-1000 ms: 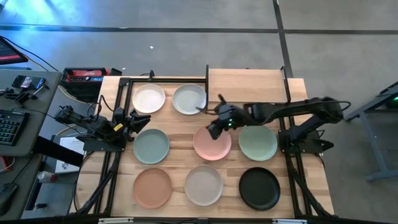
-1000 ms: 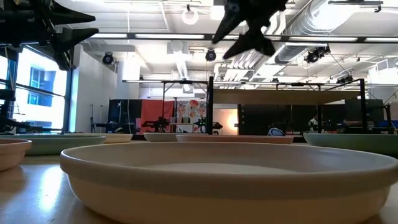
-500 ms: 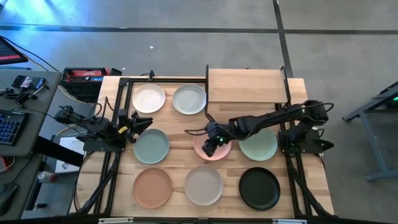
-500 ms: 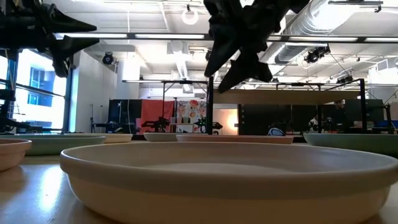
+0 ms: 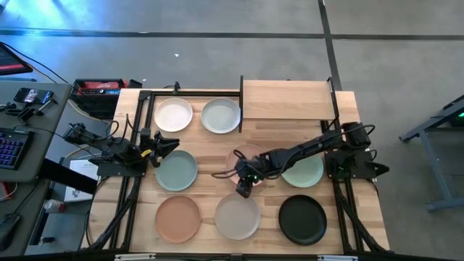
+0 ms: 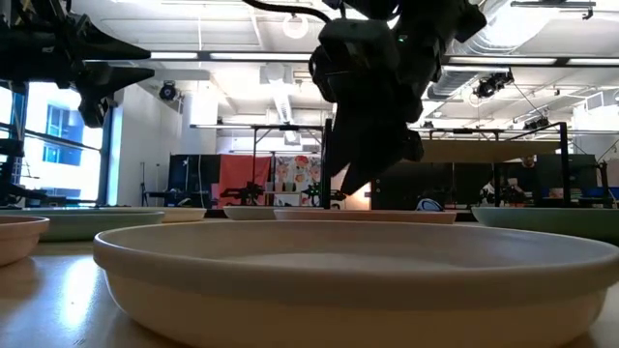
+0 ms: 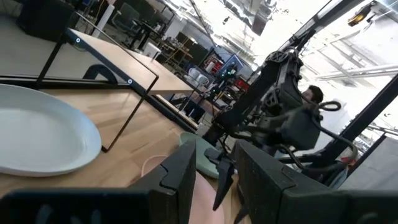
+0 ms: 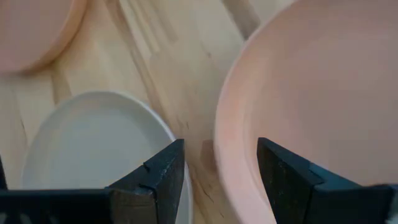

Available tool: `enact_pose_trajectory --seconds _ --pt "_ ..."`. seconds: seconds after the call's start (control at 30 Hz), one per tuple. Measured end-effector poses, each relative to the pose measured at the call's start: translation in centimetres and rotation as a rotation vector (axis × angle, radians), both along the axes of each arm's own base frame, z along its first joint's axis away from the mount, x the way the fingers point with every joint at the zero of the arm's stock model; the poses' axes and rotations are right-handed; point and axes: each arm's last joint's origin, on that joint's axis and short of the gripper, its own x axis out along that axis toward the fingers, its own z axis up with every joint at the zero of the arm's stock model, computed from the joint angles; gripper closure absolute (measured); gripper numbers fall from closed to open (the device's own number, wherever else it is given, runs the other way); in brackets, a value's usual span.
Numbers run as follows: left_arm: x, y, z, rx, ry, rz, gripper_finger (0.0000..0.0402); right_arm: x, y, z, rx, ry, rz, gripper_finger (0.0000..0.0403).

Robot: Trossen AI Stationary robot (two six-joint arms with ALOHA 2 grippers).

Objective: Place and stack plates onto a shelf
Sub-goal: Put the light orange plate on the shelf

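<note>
Eight plates lie flat on the plank table: white [image 5: 173, 114], pale grey [image 5: 220, 115], blue-green [image 5: 176, 169], pink [image 5: 243, 155], mint green [image 5: 308, 172], peach [image 5: 177, 217], beige [image 5: 237, 215] and black [image 5: 302, 219]. The shelf [image 5: 288, 100] stands at the far edge with nothing on it. My right gripper [image 8: 221, 155] is open, low over the pink plate's near rim [image 8: 225, 134]. One finger is over the plate's inside and one over the bare wood outside; I see no touch. My left gripper [image 5: 164, 143] is open and empty, high above the table's left side.
The beige plate [image 8: 93, 146] lies just nearer than my right gripper, and the peach plate [image 8: 28, 31] beside it. My right arm [image 5: 304, 151] reaches across the mint green plate. Black frame rails [image 5: 134, 196] run along both table sides.
My right gripper has gone toward the table's near edge and down, from over the pink plate's far part to its near rim. It has stayed open. The plates have not moved.
</note>
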Motion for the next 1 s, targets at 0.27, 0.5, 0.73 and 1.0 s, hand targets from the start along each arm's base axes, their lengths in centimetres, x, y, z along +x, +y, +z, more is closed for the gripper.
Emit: enact_pose_trajectory --seconds 0.27,0.5,0.73,1.0 --pt "0.0 0.0 0.0 0.002 0.003 0.0 0.03 -0.2 1.2 -0.6 -0.113 -0.003 0.061 0.0221" --pt "0.0 0.0 -0.1 0.006 0.012 0.0 0.03 -0.4 1.9 -0.8 -0.179 -0.003 0.101 0.0221" --pt "0.0 0.0 -0.3 0.01 0.026 0.0 0.03 -0.2 2.1 -2.5 -0.2 0.035 0.099 0.0221" --pt "0.0 0.0 -0.2 0.01 0.025 0.0 0.03 -0.2 2.1 -3.5 -0.217 0.071 0.084 0.0221"
